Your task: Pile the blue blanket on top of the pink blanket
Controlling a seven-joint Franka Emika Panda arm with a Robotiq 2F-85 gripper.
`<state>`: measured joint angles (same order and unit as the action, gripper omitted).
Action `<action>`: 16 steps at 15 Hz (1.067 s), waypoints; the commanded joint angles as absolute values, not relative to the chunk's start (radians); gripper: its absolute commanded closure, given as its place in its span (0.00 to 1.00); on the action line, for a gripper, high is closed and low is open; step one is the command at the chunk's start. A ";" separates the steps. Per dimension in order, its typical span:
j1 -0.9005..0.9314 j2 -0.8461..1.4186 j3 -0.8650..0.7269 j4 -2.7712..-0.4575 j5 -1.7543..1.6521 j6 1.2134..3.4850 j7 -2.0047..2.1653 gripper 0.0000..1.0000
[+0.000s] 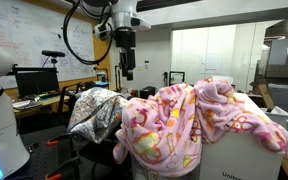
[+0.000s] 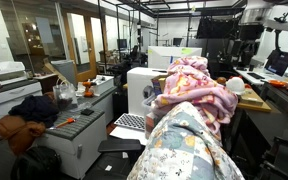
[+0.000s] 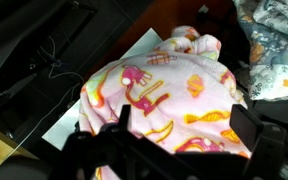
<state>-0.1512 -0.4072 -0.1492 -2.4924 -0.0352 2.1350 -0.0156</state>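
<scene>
Wrist view: jaws spread wide above the pink blanket [image 3: 164, 100].

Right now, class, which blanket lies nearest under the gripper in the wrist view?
The pink blanket, filling the view below the gripper; the blue blanket shows only at the corner.

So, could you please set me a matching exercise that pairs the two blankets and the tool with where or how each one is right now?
Things:
1. the blue blanket
2. the pink blanket
3. the tool

Places or states:
A. draped over the white box
B. open, hanging in the air, holding nothing
C. heaped lower down, beside the white box

Pairs: 1-C, 2-A, 3-B.
</scene>
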 commanded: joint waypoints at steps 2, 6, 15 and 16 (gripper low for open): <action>-0.144 -0.429 -0.119 -2.496 -0.036 2.111 0.013 0.00; -0.134 -0.433 -0.090 -2.499 -0.028 2.096 0.043 0.00; -0.077 -0.416 -0.032 -2.493 0.026 2.066 0.115 0.00; -0.071 -0.414 -0.028 -2.496 0.036 2.068 0.117 0.00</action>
